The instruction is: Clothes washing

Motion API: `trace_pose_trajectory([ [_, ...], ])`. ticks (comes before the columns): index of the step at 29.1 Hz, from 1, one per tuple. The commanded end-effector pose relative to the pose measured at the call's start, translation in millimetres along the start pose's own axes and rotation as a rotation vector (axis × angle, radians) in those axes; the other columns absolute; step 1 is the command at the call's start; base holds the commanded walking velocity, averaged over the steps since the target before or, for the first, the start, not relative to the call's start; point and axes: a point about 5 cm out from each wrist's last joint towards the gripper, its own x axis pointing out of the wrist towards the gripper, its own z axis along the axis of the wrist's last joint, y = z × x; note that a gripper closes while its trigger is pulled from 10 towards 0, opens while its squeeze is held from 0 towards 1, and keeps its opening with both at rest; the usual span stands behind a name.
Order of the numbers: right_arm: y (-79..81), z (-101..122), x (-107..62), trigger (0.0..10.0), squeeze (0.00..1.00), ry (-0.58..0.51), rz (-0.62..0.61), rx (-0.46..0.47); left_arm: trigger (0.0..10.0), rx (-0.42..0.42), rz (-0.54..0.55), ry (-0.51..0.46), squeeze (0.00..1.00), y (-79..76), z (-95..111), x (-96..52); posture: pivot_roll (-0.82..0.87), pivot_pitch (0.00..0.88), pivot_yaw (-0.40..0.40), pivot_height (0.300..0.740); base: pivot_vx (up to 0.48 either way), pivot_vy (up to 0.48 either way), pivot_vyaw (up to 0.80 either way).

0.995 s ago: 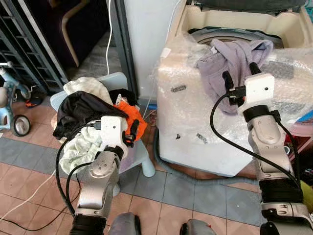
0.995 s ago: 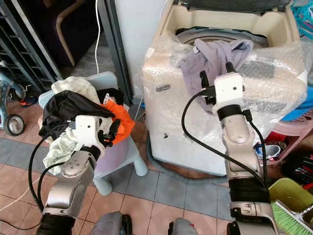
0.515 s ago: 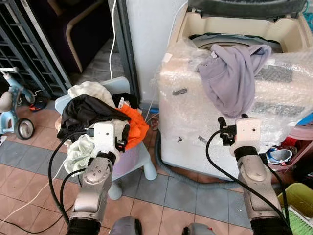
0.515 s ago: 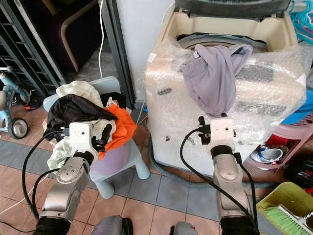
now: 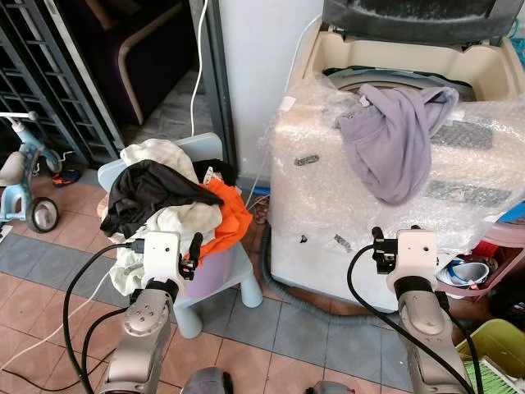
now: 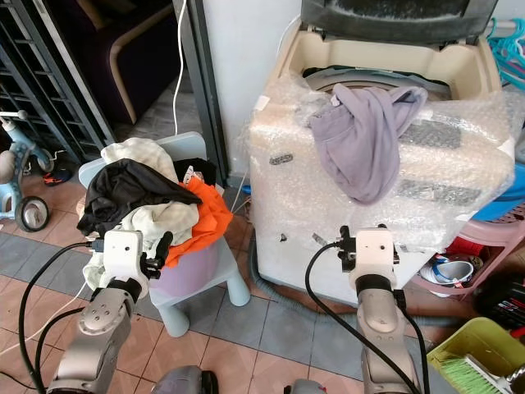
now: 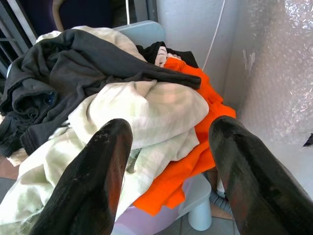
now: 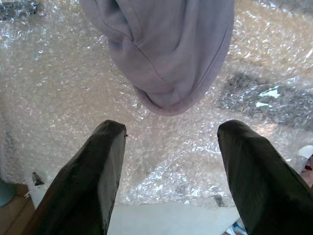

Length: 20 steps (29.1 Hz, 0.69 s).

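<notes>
One shirt at the washer, a whole pile waiting.

The purple shirt (image 5: 392, 146) is hanging over the washer (image 5: 394, 205) edge, not fully inside. The clothes pile (image 5: 168, 205) is sitting on the chair (image 5: 234, 271). Both the left gripper (image 7: 166, 171) and the right gripper (image 8: 168, 171) are hovering with jaws apart, holding nothing.

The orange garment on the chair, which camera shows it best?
The left wrist view: the orange garment lies close, draped under the cream cloth, beyond the open left hand. Both eye views show it smaller on the chair.
</notes>
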Motion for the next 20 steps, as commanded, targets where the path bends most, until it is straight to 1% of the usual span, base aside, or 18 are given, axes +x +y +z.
trace_pose_trajectory([
  [1,-3.4,9,2.5,10.0,0.00,-0.036,-0.026,0.008,10.0,-0.002,-0.014,-0.042,0.00,-1.0,10,4.3,-0.06,0.000,0.060,0.740,0.000,0.000,0.00],
  [4,5.4,21,9.5,10.0,0.00,-0.083,0.031,-0.013,10.0,-0.035,-0.052,-0.060,0.00,-6.9,17,8.2,-0.07,0.000,0.065,0.740,0.000,0.000,0.00],
  [5,13.1,35,14.0,10.0,0.00,-0.149,0.071,-0.046,10.0,-0.059,-0.058,-0.066,0.00,-9.8,21,7.2,-0.08,0.000,0.073,0.740,0.000,0.000,0.00],
  [6,13.1,35,14.0,10.0,0.00,-0.149,0.071,-0.046,10.0,-0.059,-0.058,-0.066,0.00,-9.8,21,7.2,-0.08,0.000,0.073,0.740,0.000,0.000,0.00],
  [7,19.1,44,17.9,10.0,0.00,-0.189,0.097,-0.069,10.0,-0.069,-0.065,-0.062,0.00,-12.8,21,4.8,-0.09,0.000,0.077,0.740,0.000,0.000,0.00],
  [8,20.0,45,18.2,10.0,0.00,-0.194,0.101,-0.073,10.0,-0.070,-0.067,-0.062,0.00,-13.5,21,3.9,-0.09,0.000,0.077,0.740,0.000,0.000,0.00],
  [9,22.2,55,28.4,10.0,0.00,-0.222,0.096,-0.070,10.0,-0.070,-0.096,-0.056,0.00,-21.2,19,1.7,-0.08,0.000,0.068,0.740,0.262,0.000,0.00],
  [11,19.5,65,37.5,10.0,0.00,-0.244,0.074,-0.054,10.0,-0.069,-0.106,-0.061,0.00,-24.5,20,1.0,-0.07,0.000,0.064,0.740,0.279,0.000,0.00],
  [15,12.4,75,46.9,10.0,0.00,-0.266,0.052,-0.058,10.0,-0.068,-0.105,-0.077,0.00,-23.1,25,5.0,-0.06,0.000,0.049,0.740,0.278,0.000,0.00],
  [20,14.4,80,53.1,10.0,0.00,-0.280,0.070,-0.062,10.0,-0.074,-0.120,-0.087,0.00,-25.0,32,9.9,-0.05,0.004,0.042,0.740,0.305,0.000,0.00],
])
